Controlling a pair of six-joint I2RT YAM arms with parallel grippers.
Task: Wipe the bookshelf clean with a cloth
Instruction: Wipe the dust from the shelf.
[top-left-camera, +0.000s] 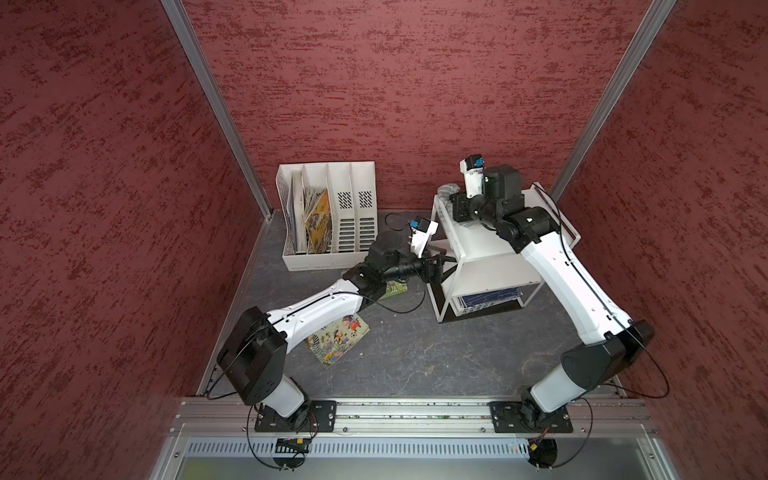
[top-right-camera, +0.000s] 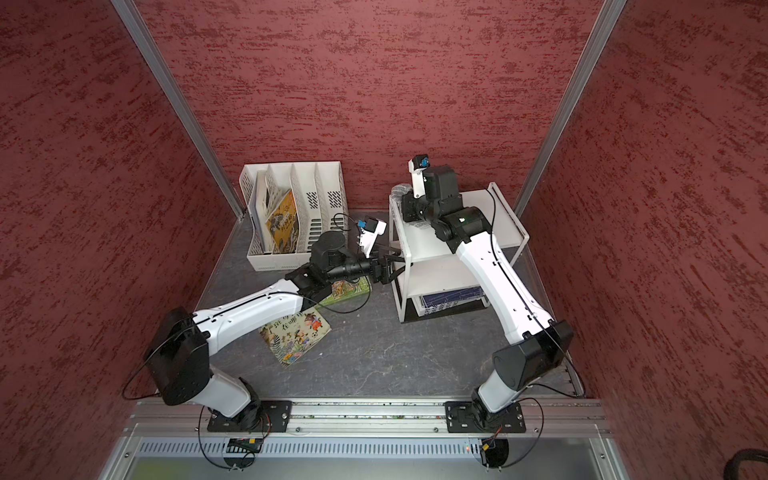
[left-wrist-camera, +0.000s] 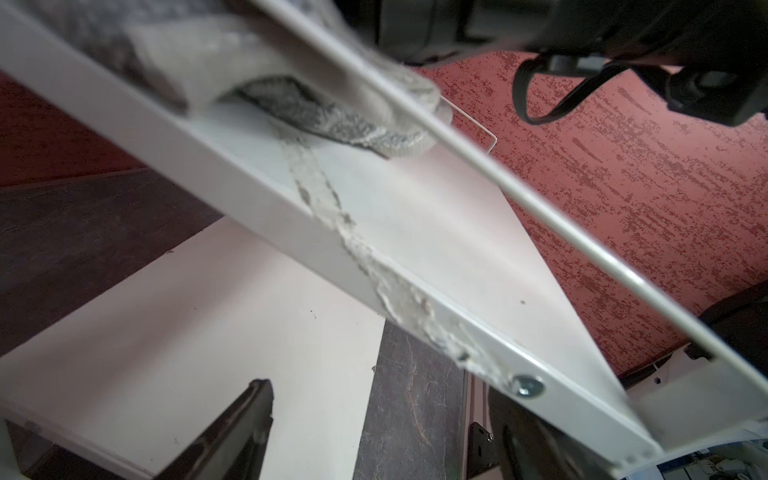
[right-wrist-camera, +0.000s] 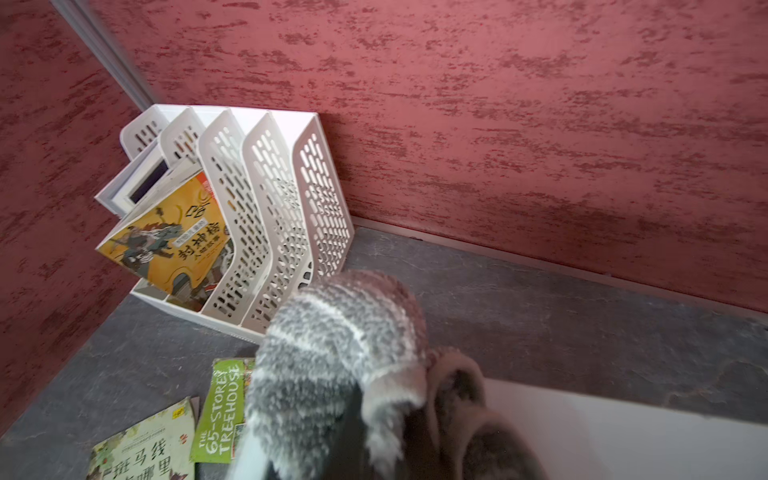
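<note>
The bookshelf (top-left-camera: 465, 245) (top-right-camera: 419, 245) stands at the back right of the table in both top views, white with three tiers. The grey striped cloth (top-left-camera: 446, 190) (top-right-camera: 400, 190) (right-wrist-camera: 332, 353) is bunched on the far left corner of its top board (left-wrist-camera: 436, 232), partly over the edge. My right gripper (top-left-camera: 451, 204) (right-wrist-camera: 357, 436) is shut on the cloth (left-wrist-camera: 316, 116), its jaws mostly buried in the pile. My left gripper (top-left-camera: 448, 259) (top-right-camera: 397, 262) (left-wrist-camera: 382, 436) stands open at the rack's left side, level with the gap under the top board, holding nothing.
A white file organizer (top-left-camera: 332, 216) (right-wrist-camera: 270, 208) with books stands against the back wall. Two picture books (top-left-camera: 338, 338) (top-left-camera: 395, 291) lie on the table under my left arm. A blue book (top-left-camera: 490, 299) lies on the bottom tier. Red walls close in on three sides.
</note>
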